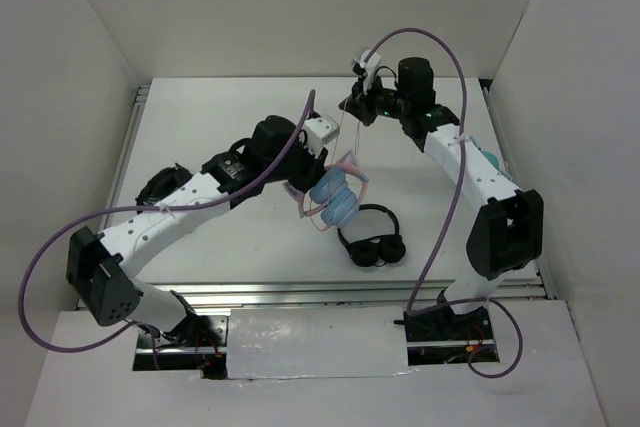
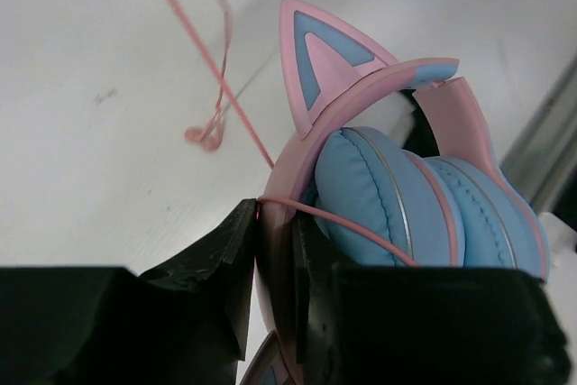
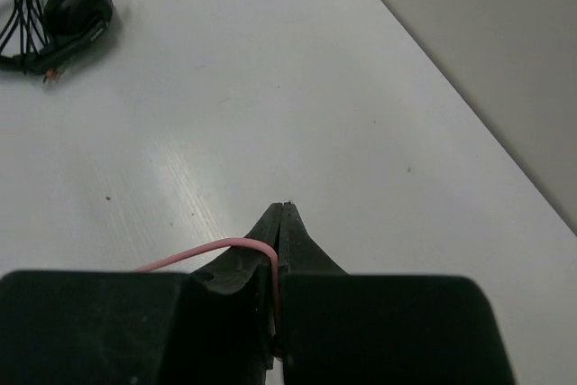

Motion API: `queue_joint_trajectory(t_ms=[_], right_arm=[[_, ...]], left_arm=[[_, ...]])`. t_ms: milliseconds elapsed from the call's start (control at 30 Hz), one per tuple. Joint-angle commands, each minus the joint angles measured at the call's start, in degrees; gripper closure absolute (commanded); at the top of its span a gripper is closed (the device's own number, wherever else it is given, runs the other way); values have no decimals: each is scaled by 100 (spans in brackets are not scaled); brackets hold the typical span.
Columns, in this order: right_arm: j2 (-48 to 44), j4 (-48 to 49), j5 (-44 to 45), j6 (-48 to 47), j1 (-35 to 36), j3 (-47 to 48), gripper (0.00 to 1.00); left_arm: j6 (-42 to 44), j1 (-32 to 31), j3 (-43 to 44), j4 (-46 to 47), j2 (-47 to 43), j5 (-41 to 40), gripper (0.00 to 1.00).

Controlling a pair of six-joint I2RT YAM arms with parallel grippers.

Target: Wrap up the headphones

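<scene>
- The left fingers (image 1: 308, 190) (image 2: 245, 250) are clenched on the pink headband of the headphones (image 1: 335, 197) (image 2: 406, 196), one finger on each side of the band.
- The headphones are held above the middle of the white surface (image 1: 200, 127). Their two light blue ear cushions are pressed side by side, and a pink cat ear (image 2: 315, 51) stands up from the band.
- The headphones do not touch the surface.
- The right fingers (image 1: 352, 105) (image 3: 281, 215) are closed tight on the thin pink cable (image 1: 345, 137) (image 2: 225, 87) (image 3: 216, 248), which curves over one finger and slips into the seam between them.
- Seen from above, the cable runs up from the headphones to the right fingers, which are farther back on the surface.
- In the left wrist view one strand of cable crosses the nearest cushion, and other strands stretch away over the surface.
- A pair of black headphones (image 1: 372, 242) (image 3: 54, 11) lies on the surface just beside the blue pair, on the near side, apart from both arms.
</scene>
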Motion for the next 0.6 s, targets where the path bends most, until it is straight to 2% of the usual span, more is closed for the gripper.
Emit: queue_joint_trajectory(t_ms=[0,100,300,467,567], right_arm=[[-952,-163,632,-508,110,-313,100],[-1357,-372,870,-693,356,-464,100],[-1816,-953,1257,-667,1041,-640,100],[-1974,-1296,2196,140,1727,-578,100],[-2036,-1497,2260,694,2044,-552,100]], left_arm=[[-429,84,266,-395,345,-727,100],[-543,189,487,-607,662,-1334,100],[-824,672,777,-704,839,-1905,100],[-1316,1120,1172,-915,980,-2609,100],[-1720,1402,1392,-1020,1076,-2994,100]])
